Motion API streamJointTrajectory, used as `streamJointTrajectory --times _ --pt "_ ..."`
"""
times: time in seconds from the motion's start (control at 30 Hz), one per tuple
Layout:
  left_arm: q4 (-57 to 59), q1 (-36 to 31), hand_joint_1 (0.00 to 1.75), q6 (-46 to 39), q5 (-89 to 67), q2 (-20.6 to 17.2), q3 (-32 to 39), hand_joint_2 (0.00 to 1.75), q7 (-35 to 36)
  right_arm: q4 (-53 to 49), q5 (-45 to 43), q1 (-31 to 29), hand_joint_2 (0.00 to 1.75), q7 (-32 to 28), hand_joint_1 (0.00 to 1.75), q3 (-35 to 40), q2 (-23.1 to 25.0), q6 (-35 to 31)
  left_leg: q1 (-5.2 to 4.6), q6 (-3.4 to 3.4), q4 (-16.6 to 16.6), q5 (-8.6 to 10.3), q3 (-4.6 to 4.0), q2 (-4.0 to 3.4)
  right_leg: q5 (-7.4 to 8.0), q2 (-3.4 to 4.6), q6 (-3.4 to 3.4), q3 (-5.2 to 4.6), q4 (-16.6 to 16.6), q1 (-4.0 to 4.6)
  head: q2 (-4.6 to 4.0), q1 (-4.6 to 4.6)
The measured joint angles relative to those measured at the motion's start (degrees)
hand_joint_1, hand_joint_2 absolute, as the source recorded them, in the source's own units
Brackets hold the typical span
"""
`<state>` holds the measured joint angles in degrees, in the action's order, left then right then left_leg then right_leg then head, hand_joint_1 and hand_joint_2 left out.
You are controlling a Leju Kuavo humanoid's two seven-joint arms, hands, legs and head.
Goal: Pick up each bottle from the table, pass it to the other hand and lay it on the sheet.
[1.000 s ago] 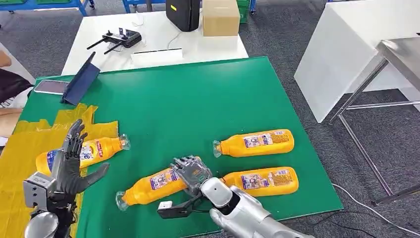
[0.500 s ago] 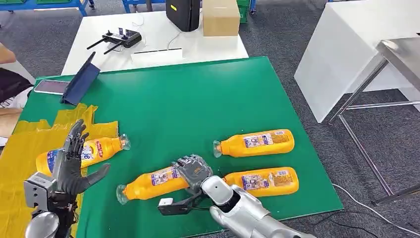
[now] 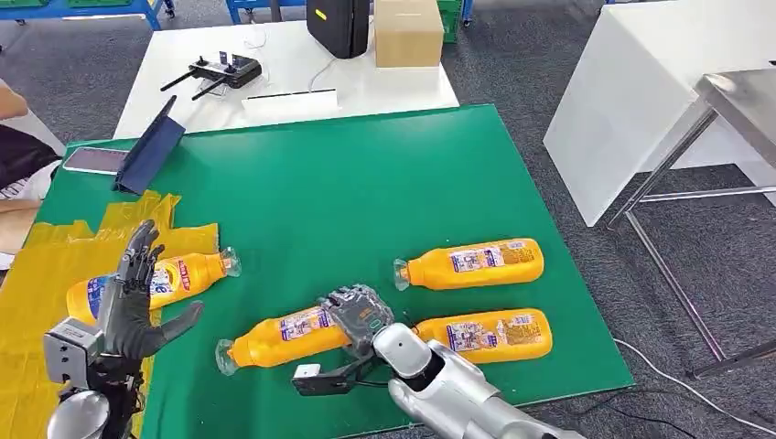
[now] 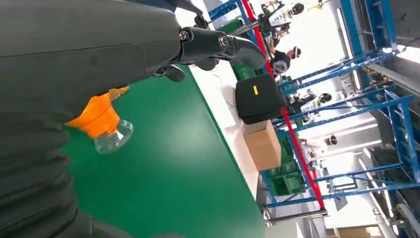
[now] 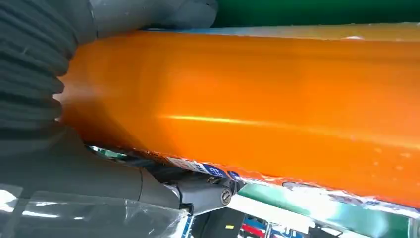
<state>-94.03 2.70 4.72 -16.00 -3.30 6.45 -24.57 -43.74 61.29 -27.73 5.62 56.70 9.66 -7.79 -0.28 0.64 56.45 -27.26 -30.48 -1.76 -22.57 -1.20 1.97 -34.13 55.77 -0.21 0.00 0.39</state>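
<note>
Right hand [image 3: 359,315] wrapped over the base end of an orange bottle [image 3: 279,335] near the front edge of the green table [image 3: 366,183]; from the right wrist view, orange bottle wall pressed against thumb and palm [image 5: 59,99], so gripping, though whether lifted clear of the cloth or resting on it cannot be told. Long axis running almost level across the table, clear cap [image 3: 223,356] pointing toward the robot's left side, base under the gripping fingers. Left hand [image 3: 133,306] raised upright over the edge of the yellow sheet [image 3: 37,274], fingers apart, thumb out to the side, holding nothing. Cap end of the held bottle lying nearest that waiting hand, with bare green cloth between them; likely next, a carry leftward so the neck end reaches the open palm first. 1 bottle [image 3: 165,279] already lying on the sheet just behind the left hand, cap [image 4: 113,138] toward the table centre. 2 further bottles on the green: 1 [image 3: 485,333] just beside the right hand on its far side, another [image 3: 471,262] a little farther up the table, both nearer the right arm than the left
</note>
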Motion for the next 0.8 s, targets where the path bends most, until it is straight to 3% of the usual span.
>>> streamJointTrajectory --times 0.17,0.3,0.4,0.5,0.53,0.6,0.8 --pt "-1.8 1.4 0.00 0.4 0.8 0.2 -0.1 1.75 0.3 -5.8 4.0 5.6 1.75 0.0 1.75 -4.9 -0.1 -15.6 0.00 -0.01 0.0 -0.02 -0.12 -0.03 0.00 0.01 0.00 -0.12 0.0 0.01 0.00 0.00" --pt "-3.1 2.6 0.00 0.5 1.4 0.3 -0.7 1.75 0.5 -15.6 7.2 11.8 1.75 -6.3 1.75 -11.3 -0.2 -29.1 0.00 -0.02 0.0 -0.04 -0.22 0.02 -0.05 -0.03 -0.02 -0.21 0.0 0.01 0.02 0.00" --pt "-3.9 2.7 0.00 0.6 1.9 0.5 -2.1 1.75 0.3 -20.5 6.9 15.8 1.75 -16.8 1.75 -17.3 0.3 -29.8 -0.02 0.00 0.0 -0.05 -0.23 0.05 -0.04 -0.02 -0.02 -0.22 0.0 -0.01 0.00 -0.02" --pt "-4.3 2.8 0.00 0.3 2.3 0.7 -4.2 1.75 0.5 -30.7 4.3 23.1 1.75 -35.7 1.75 -30.0 4.4 -30.1 -0.03 0.00 0.0 -0.05 -0.29 0.17 -0.04 -0.17 -0.02 -0.20 0.0 -0.03 0.02 0.00" --pt "-4.2 2.9 0.00 -0.2 2.2 0.8 -4.7 1.75 1.0 -32.9 2.4 24.3 1.75 -39.1 1.75 -33.5 5.8 -30.7 -0.03 0.00 0.0 -0.05 -0.31 0.23 -0.04 -0.17 -0.02 -0.21 0.0 -0.03 0.00 0.00" --pt "-4.1 3.7 0.00 -0.5 2.3 0.7 -5.0 1.75 1.6 -36.6 1.7 25.2 1.75 -38.8 1.75 -37.4 7.3 -30.7 0.00 -0.01 0.0 -0.08 -0.20 -0.07 -0.03 -0.07 -0.03 -0.21 0.0 -0.02 0.00 -0.07" --pt "-4.1 4.4 0.00 -0.8 3.5 0.8 -5.8 1.75 1.8 -43.0 1.6 28.4 1.75 -37.6 1.75 -43.7 9.5 -30.7 -0.01 -0.02 0.0 -0.06 -0.17 0.00 -0.03 -0.05 -0.03 -0.18 0.0 -0.01 0.00 -0.02"
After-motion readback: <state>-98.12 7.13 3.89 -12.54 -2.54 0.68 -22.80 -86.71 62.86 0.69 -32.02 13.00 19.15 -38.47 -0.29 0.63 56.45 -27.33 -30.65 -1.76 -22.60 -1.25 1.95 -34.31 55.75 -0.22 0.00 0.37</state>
